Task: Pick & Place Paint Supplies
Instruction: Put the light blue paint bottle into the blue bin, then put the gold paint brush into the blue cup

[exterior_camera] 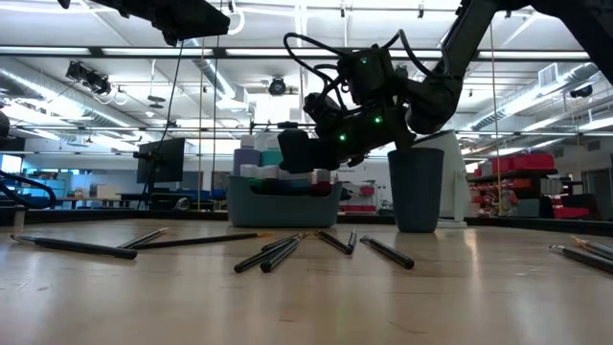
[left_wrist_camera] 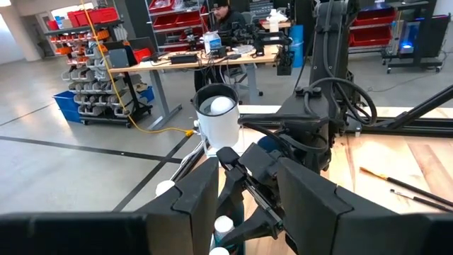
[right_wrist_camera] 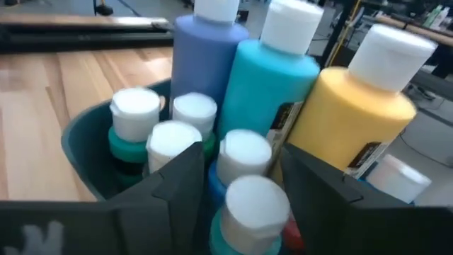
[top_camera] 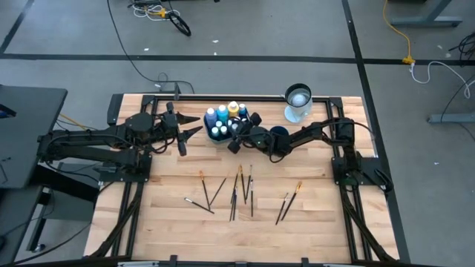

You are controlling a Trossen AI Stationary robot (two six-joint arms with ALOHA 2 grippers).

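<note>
High view: teal tray point(top_camera: 210, 127) at the table's far centre, packed with paint bottles point(top_camera: 222, 113), among them 3 tall ones in blue, teal and yellow. Right gripper point(top_camera: 236, 136) hangs over the tray's right end, fingers point(right_wrist_camera: 180, 177) spread apart above a white-capped small bottle point(right_wrist_camera: 244, 152), gripping nothing. Left gripper point(top_camera: 190, 127) waits just left of the tray, fingers parted, empty. Dark blue cup point(top_camera: 279, 133) stands right of the tray. Brushes point(top_camera: 239, 191) lie scattered across the near table.
</note>
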